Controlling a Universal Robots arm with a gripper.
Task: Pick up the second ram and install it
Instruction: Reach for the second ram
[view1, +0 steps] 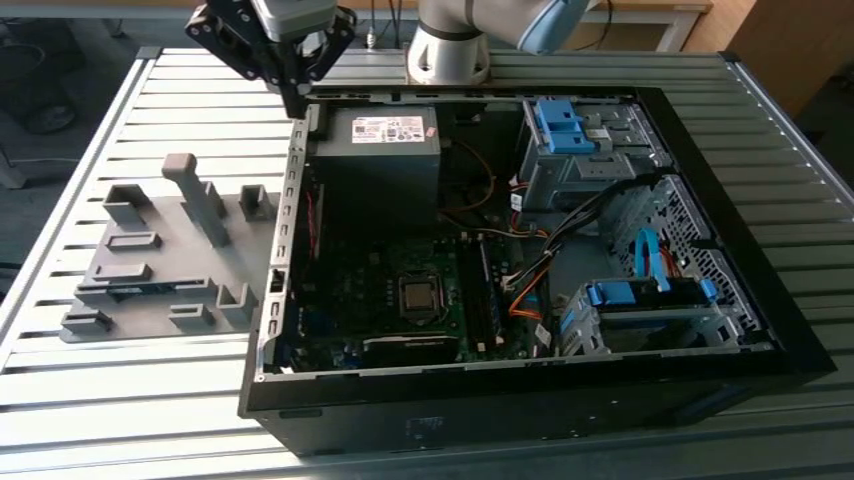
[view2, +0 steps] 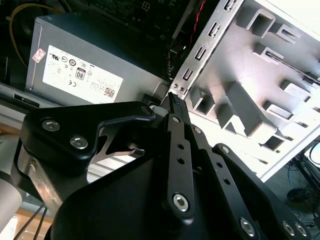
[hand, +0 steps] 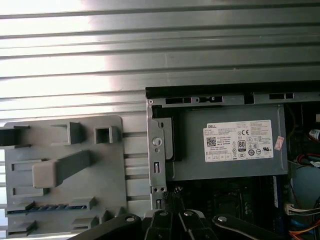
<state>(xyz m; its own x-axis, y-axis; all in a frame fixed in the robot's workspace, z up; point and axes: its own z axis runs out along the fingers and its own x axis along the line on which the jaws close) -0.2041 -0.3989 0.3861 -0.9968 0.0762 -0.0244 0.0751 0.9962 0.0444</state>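
- Hovering over the ten o'clock corner of the case in the exterior view: black metal two-finger gripper (view1: 295, 108), seen in both wrist views (view2: 172, 100) (hand: 170, 194); its fingers are pressed together to a thin point with nothing between them. Whether the tip touches the case edge cannot be told.
- Second ram (view1: 134, 291): long, thin, blue-green circuit-board stick, lying flat in a slot of the holder tray, well apart from the gripper; its bluish edge also shows in the first wrist view (hand: 50, 207).
- Light grey plastic holder tray (view1: 160, 228) (hand: 20, 170): moulded blocks and slots, lying at nine o'clock of the case in the exterior view.
- Tall grey plastic post (view1: 200, 200): standing on the tray, toward its twelve o'clock end.
- Open black metal computer case (view1: 534, 400): lying on its side, interior exposed.
- Grey box power supply with white label (view1: 378, 150) (view2: 75, 65) (hand: 225, 145): in the case's eleven o'clock corner, just beside the gripper.
- Dark green motherboard (view1: 360, 280): at six o'clock of the power supply.
- Bright blue plastic drive latches (view1: 561, 125): at one and four o'clock inside the case.
- Slatted silver metal table (view1: 134, 410) (hand: 150, 50): bearing the case and the tray.
- Pale grey robot arm (view1: 447, 45): based at twelve o'clock of the case.
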